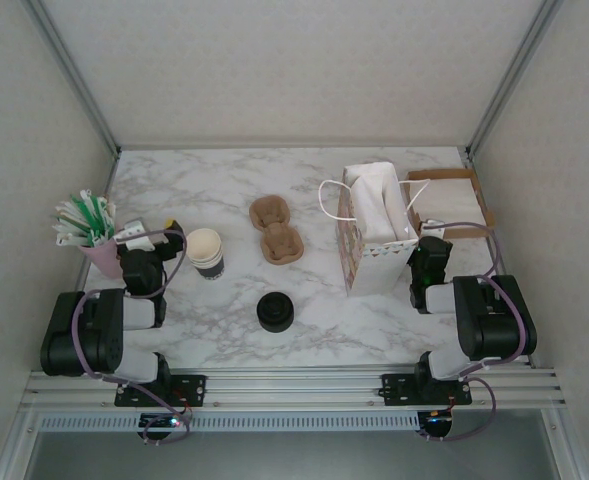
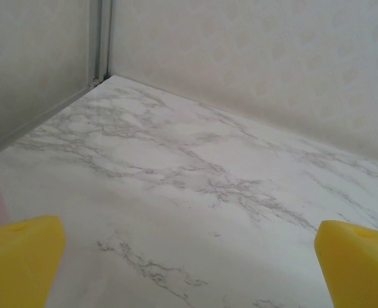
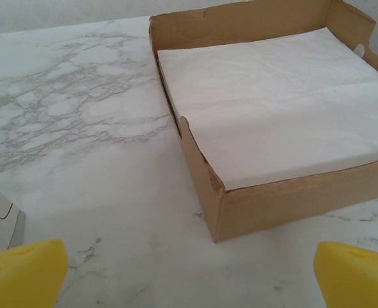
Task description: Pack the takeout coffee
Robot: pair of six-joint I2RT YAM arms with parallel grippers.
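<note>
The lidded takeout coffee is out of view. A stack of lidless cream-rimmed cups (image 1: pixel 206 252) stands left of centre, and a low black pile of lids (image 1: pixel 274 311) lies near the front middle. An open white paper bag (image 1: pixel 374 232) with handles stands right of centre. My left gripper (image 1: pixel 149 236) is raised beside the cup stack, open, its yellow fingers (image 2: pixel 22 260) wide apart over bare marble (image 2: pixel 189 269). My right gripper (image 1: pixel 431 240) rests just right of the bag, open (image 3: pixel 189 276), with nothing between its fingers (image 3: pixel 355 273).
A cardboard tray of white napkins (image 3: pixel 272 109) lies right in front of the right gripper, at the back right (image 1: pixel 449 205). Brown pulp cup carriers (image 1: pixel 276 230) lie mid-table. A pink cup of straws (image 1: pixel 92 240) stands at the left wall. Enclosure walls surround the table.
</note>
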